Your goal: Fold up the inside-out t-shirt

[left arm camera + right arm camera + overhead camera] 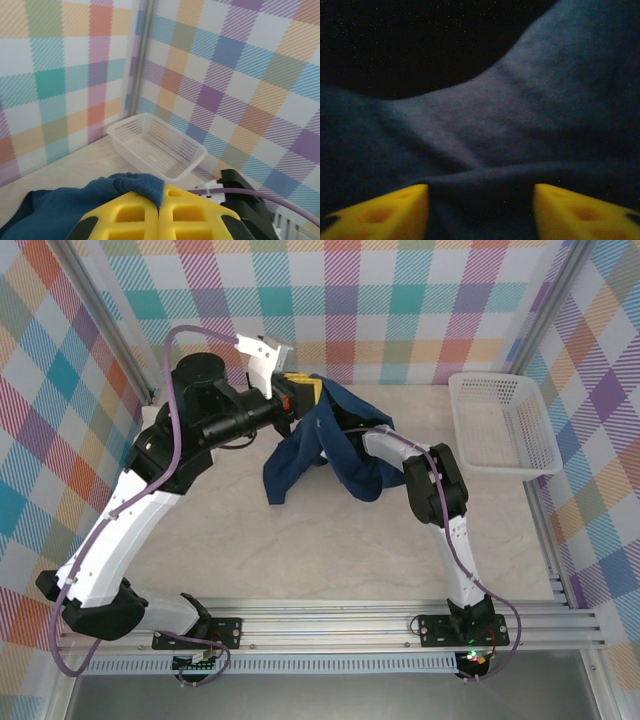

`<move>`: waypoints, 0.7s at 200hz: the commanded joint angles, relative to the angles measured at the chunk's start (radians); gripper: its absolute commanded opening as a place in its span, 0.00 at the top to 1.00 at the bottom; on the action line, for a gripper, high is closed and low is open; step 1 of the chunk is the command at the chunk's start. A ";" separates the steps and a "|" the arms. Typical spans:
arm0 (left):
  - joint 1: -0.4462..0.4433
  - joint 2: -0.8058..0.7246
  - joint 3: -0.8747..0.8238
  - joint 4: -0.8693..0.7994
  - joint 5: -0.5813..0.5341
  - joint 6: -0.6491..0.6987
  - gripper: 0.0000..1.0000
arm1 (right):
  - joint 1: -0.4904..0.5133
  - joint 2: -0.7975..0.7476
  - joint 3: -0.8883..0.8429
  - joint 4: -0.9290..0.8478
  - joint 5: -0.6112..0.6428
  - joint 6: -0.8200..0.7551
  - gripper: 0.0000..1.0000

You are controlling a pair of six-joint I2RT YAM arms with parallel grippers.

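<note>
Top view, t-shirt: the navy inside-out t-shirt [330, 445] is seen lifted at the far middle of the table [300, 560], hanging in an arch with one tail down to the left and the other draped rightward.
Top view, left tool: the left tool [303, 390] is raised at the top of the arch, with the cloth hung from it.
Top view, right arm: the forward end of the right arm [430, 485] is buried under the right tail, so this arm is judged nearer the free cloth.
Top view, basket: a white basket [500, 425] is set well apart at the right.
Left wrist view, left tool: the left tool [160, 212] is closed, with a navy edge [142, 184] pinched between its yellow fingers.
Right wrist view, right tool: the right tool [480, 212] is held with its fingers [385, 210] apart; a fold of the t-shirt [520, 115] lies in the gap and beyond, and no clamp on it is seen.
Coming move: a second hold is judged to be needed directly ahead of the right tool.
</note>
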 commanded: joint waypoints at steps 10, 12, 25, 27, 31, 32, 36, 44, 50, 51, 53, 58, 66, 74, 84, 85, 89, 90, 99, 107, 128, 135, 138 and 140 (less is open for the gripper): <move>0.030 -0.025 -0.053 0.069 -0.260 0.013 1.00 | -0.012 -0.020 -0.048 -0.057 -0.066 -0.017 0.75; 0.033 -0.023 -0.057 0.066 -0.281 0.011 1.00 | -0.012 -0.027 -0.058 -0.055 -0.069 -0.020 0.77; 0.072 -0.009 -0.078 0.049 -0.376 -0.016 1.00 | -0.012 -0.085 -0.118 -0.028 -0.100 -0.028 0.86; 0.081 -0.006 -0.082 0.048 -0.388 -0.023 1.00 | -0.011 -0.093 -0.127 -0.024 -0.105 -0.029 0.88; 0.098 0.001 -0.087 0.040 -0.409 -0.034 1.00 | -0.011 -0.114 -0.146 -0.019 -0.116 -0.032 0.90; 0.102 0.003 -0.089 0.039 -0.414 -0.036 1.00 | -0.011 -0.121 -0.150 -0.017 -0.120 -0.032 0.91; 0.123 0.012 -0.095 0.033 -0.424 -0.045 1.00 | -0.012 -0.144 -0.170 -0.012 -0.138 -0.035 0.93; 0.162 0.032 -0.102 0.018 -0.440 -0.068 1.00 | -0.011 -0.193 -0.209 0.001 -0.177 -0.040 0.96; 0.198 0.054 -0.103 0.005 -0.456 -0.083 1.00 | -0.011 -0.232 -0.243 0.014 -0.204 -0.037 0.98; 0.203 0.056 -0.103 0.004 -0.458 -0.085 1.00 | -0.011 -0.238 -0.250 0.016 -0.208 -0.037 0.99; 0.214 0.064 -0.103 0.000 -0.463 -0.089 1.00 | -0.011 -0.252 -0.261 0.021 -0.220 -0.036 0.99; 0.242 0.084 -0.105 -0.006 -0.470 -0.096 1.00 | -0.011 -0.285 -0.291 0.032 -0.246 -0.036 1.00; 0.292 0.118 -0.106 -0.016 -0.477 -0.115 1.00 | -0.010 -0.341 -0.339 0.051 -0.286 -0.033 1.00; 0.344 0.152 -0.108 -0.016 -0.479 -0.131 1.00 | -0.010 -0.395 -0.389 0.067 -0.330 -0.031 1.00; 0.408 0.206 -0.105 -0.023 -0.469 -0.155 1.00 | -0.009 -0.461 -0.452 0.087 -0.384 -0.034 1.00; 0.415 0.211 -0.104 -0.023 -0.466 -0.156 1.00 | -0.009 -0.470 -0.457 0.090 -0.390 -0.035 1.00; 0.439 0.236 -0.100 -0.029 -0.459 -0.163 1.00 | -0.008 -0.497 -0.481 0.101 -0.410 -0.036 1.00; 0.445 0.242 -0.098 -0.031 -0.459 -0.165 1.00 | -0.008 -0.504 -0.486 0.103 -0.414 -0.037 1.00; 0.492 0.302 -0.087 -0.046 -0.450 -0.175 1.00 | -0.009 -0.560 -0.528 0.123 -0.461 -0.041 1.00; 0.523 0.355 -0.078 -0.063 -0.444 -0.182 1.00 | -0.009 -0.606 -0.557 0.138 -0.500 -0.047 1.00; 0.559 0.466 -0.085 -0.085 -0.445 -0.184 1.00 | -0.009 -0.689 -0.578 0.171 -0.598 -0.050 1.00; 0.559 0.485 -0.100 -0.081 -0.425 -0.183 1.00 | -0.010 -0.700 -0.574 0.183 -0.616 -0.042 1.00; 0.558 0.490 -0.111 -0.074 -0.407 -0.183 1.00 | -0.009 -0.701 -0.571 0.189 -0.617 -0.034 1.00; 0.557 0.491 -0.118 -0.068 -0.387 -0.185 1.00 | -0.009 -0.701 -0.567 0.190 -0.618 -0.030 1.00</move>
